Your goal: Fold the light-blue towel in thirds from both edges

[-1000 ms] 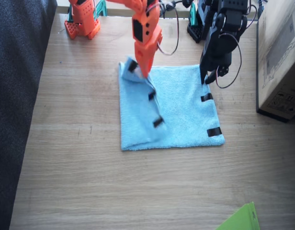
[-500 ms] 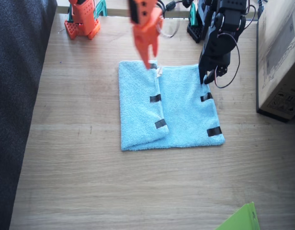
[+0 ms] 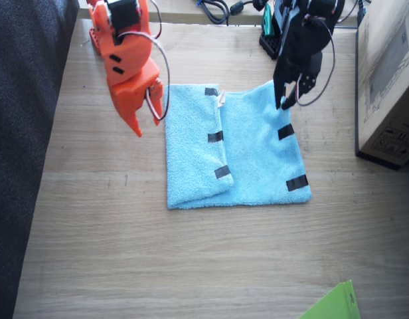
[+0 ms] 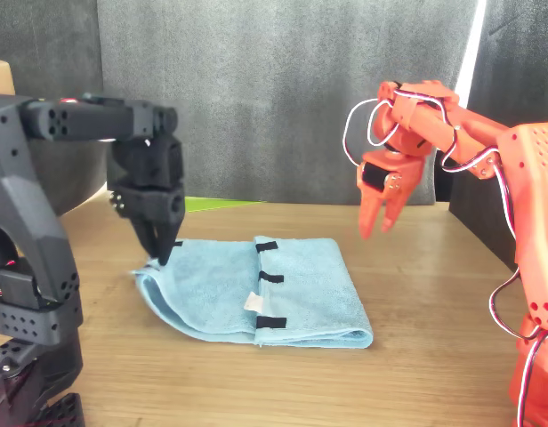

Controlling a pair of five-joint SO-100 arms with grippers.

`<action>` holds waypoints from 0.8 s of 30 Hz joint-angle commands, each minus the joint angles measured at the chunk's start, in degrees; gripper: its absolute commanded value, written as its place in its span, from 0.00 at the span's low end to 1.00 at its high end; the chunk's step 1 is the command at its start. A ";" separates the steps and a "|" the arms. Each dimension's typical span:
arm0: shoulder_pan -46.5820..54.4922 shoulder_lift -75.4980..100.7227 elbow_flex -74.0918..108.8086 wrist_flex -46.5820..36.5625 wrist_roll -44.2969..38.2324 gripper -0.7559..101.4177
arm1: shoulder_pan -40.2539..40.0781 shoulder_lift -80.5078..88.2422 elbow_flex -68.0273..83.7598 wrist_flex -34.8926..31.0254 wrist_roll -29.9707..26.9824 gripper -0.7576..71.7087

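1. The wooden surface (image 3: 191, 266) lies under both my arms, with a dark curtain (image 4: 283, 89) hanging behind it in the front view.
2. A cardboard box (image 3: 390, 80) stands out past my left hand, on the side away from the towel.
3. My orange right arm (image 3: 128, 63) hangs beside the towel, and my black left arm (image 3: 304, 33) reaches down over the towel's far corner.
4. The light-blue towel (image 3: 257, 153) lies between my two hands. The third nearest my right hand is folded over, so that edge (image 3: 216, 136) with its three black tape strips now runs down the middle. The other taped edge (image 3: 292, 156) is being lifted at its far corner by my left hand.
5. My right hand (image 3: 146, 123) is off the cloth, just beside the folded side, raised above the surface, fingers slightly apart and empty.
6. My left hand (image 3: 285, 101) is at the towel's far corner, fingertips pinching the cloth.
7. A lime-green sheet corner (image 3: 334, 304) pokes in at the near edge, well apart from both hands.
8. A small white tag (image 3: 222, 98) sits at the top of the folded edge.
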 commanded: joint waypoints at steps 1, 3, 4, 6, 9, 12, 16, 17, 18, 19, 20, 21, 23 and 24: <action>-2.02 3.52 -4.48 2.90 1.05 0.01 | 0.35 0.35 0.26 0.26 0.44 0.31; -4.22 3.16 -6.24 4.22 1.05 0.01 | 0.00 0.00 0.00 0.26 0.44 0.31; -5.45 2.81 -7.29 4.92 0.97 0.01 | -0.18 -0.18 0.00 0.18 0.44 0.31; -8.00 1.76 -9.40 6.24 0.70 0.01 | -0.44 -0.44 0.00 0.18 0.44 0.31; -11.95 -1.32 -13.45 8.35 0.00 0.01 | -1.14 -0.70 0.00 0.18 0.35 0.31; -15.82 -4.92 -16.96 10.11 -0.18 0.01 | -1.67 -0.70 0.00 0.26 0.26 0.31; -19.42 -10.63 -21.27 11.69 -0.09 0.01 | -2.20 -0.62 0.09 0.26 0.18 0.31; -19.78 -11.78 -22.41 11.87 0.09 0.01 | -2.29 -0.62 0.18 0.26 0.09 0.31; -20.13 -13.18 -23.99 12.48 0.35 0.01 | -2.29 -0.70 0.18 0.26 0.09 0.31; -20.48 -14.50 -25.93 13.10 0.53 0.01 | -2.37 -0.79 0.18 0.26 0.09 0.31; -20.74 -15.82 -27.86 13.80 0.70 0.01 | -2.46 -0.79 0.18 0.26 0.09 0.31; -21.01 -17.14 -30.06 14.59 0.97 0.01 | -2.46 -0.88 0.26 0.26 0.09 0.31; -21.53 -20.39 -35.60 16.88 1.32 0.01 | -2.64 -0.88 0.26 0.26 0.00 0.31; -21.71 -22.24 -38.58 18.11 1.49 0.01 | -2.64 -0.88 0.26 0.26 0.00 0.31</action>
